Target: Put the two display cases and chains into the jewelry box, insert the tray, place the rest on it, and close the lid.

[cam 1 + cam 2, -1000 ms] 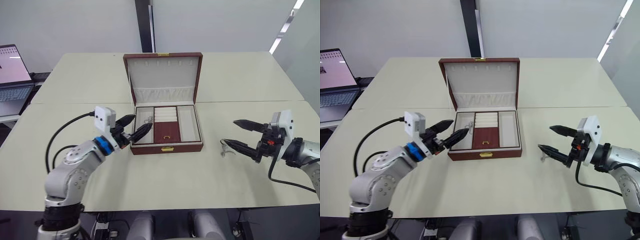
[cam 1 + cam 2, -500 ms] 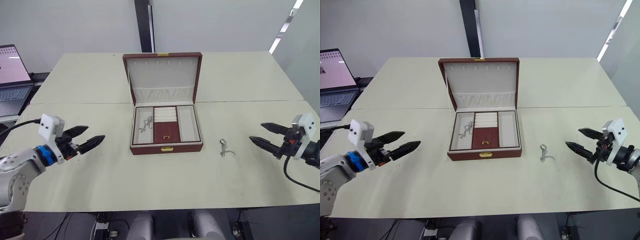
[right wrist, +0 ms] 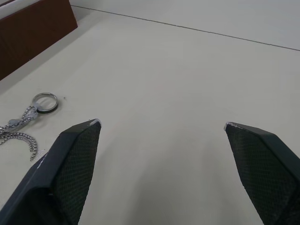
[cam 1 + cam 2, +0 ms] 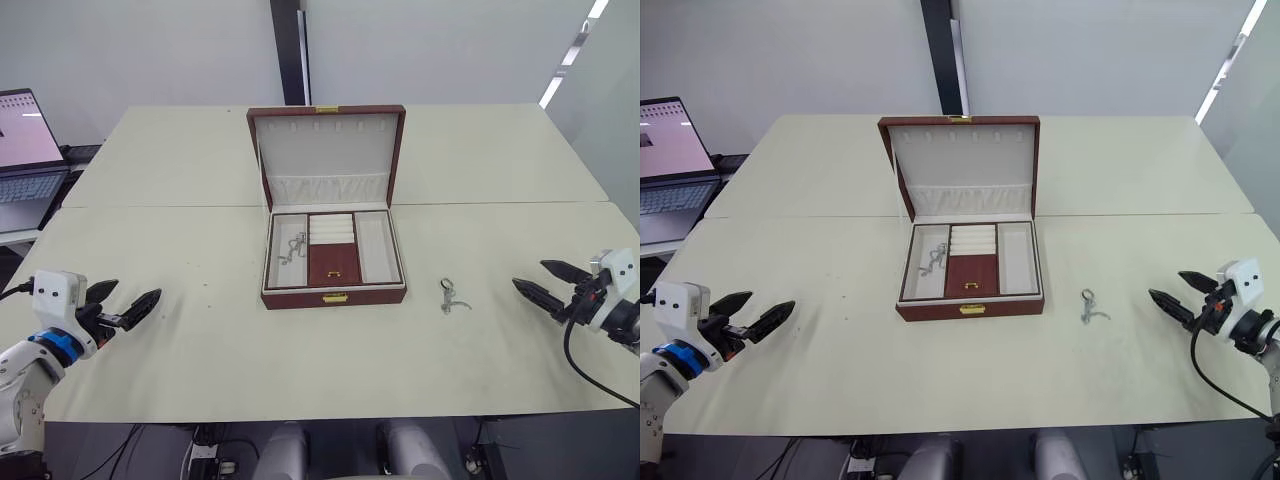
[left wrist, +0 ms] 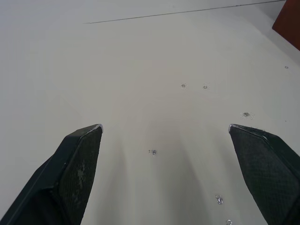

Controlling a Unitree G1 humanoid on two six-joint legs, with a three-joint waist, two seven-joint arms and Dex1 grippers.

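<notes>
The jewelry box (image 4: 333,297) stands open at the table's middle, its lid (image 4: 327,150) upright behind it. The tray (image 4: 334,262) sits inside the box. One chain (image 4: 292,248) lies in the tray's left section. Another chain (image 4: 449,296) lies on the table to the right of the box and is seen close up, as a chain (image 3: 28,119), in the right wrist view. My left gripper (image 4: 139,288) hovers open and empty near the front left. My right gripper (image 4: 528,273) is open and empty, a short way right of the loose chain. The display cases are hidden.
An open laptop (image 4: 25,150) sits on a separate surface at the far left. A seam (image 4: 150,207) runs across the table just behind the box. A corner of the box (image 5: 288,23) shows in the left wrist view.
Both arms have drawn back from the box: the left gripper from the box's left side to the front left, the right gripper rightward away from the loose chain. Both stayed open.
</notes>
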